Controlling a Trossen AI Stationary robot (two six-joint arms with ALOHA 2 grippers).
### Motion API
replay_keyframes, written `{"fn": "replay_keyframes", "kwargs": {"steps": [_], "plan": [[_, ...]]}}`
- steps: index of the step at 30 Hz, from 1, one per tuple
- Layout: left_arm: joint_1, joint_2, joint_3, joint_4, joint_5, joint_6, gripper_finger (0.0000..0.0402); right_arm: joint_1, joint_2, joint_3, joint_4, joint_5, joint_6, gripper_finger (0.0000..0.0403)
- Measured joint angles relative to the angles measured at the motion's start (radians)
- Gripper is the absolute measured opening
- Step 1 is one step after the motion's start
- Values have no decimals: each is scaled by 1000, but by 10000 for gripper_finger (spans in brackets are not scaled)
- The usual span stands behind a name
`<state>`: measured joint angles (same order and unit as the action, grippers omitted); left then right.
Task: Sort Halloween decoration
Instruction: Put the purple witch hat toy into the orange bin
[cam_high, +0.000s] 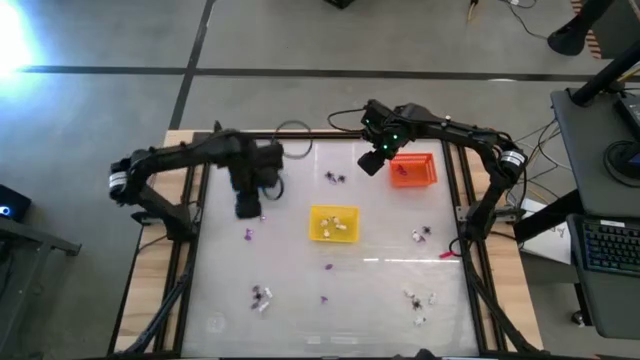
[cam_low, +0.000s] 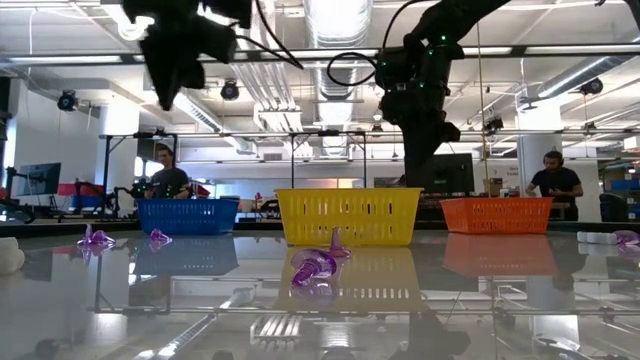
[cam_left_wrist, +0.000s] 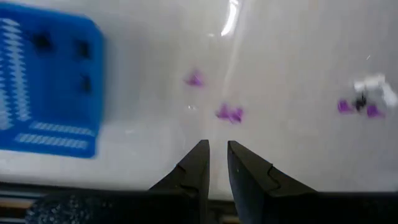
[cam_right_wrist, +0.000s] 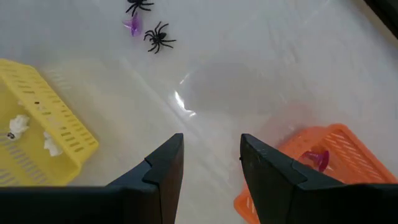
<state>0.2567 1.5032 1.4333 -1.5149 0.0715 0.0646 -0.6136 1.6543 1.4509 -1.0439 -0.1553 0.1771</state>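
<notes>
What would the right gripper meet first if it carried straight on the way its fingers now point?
Probably bare table. The right gripper, open with nothing between its fingers, points at the clear surface between the yellow basket and orange basket. The black spiders lie farther on, off to one side.

A yellow mesh basket (cam_high: 333, 222) is set at the tabletop's (cam_high: 300, 300) centre, an orange mesh basket (cam_high: 412, 169) near its far right corner, and a blue mesh basket (cam_low: 188, 215) toward the far left.

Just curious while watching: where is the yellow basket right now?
In the high view the yellow basket sits mid-table, between both arms, with the orange basket behind it toward the right.
</notes>
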Motion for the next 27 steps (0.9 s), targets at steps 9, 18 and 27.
{"fn": "replay_keyframes", "kwargs": {"steps": [9, 18, 27], "plan": [[-210, -172, -263, 228, 80, -275, 40, 0, 0, 0, -55, -1, 86, 150], [-443, -220, -452, 382, 33, -550, 40, 2, 0, 0, -63, -1, 129, 151], [-632, -211, -569, 606, 35, -764, 40, 29, -3, 0, -85, -1, 166, 150]]}}
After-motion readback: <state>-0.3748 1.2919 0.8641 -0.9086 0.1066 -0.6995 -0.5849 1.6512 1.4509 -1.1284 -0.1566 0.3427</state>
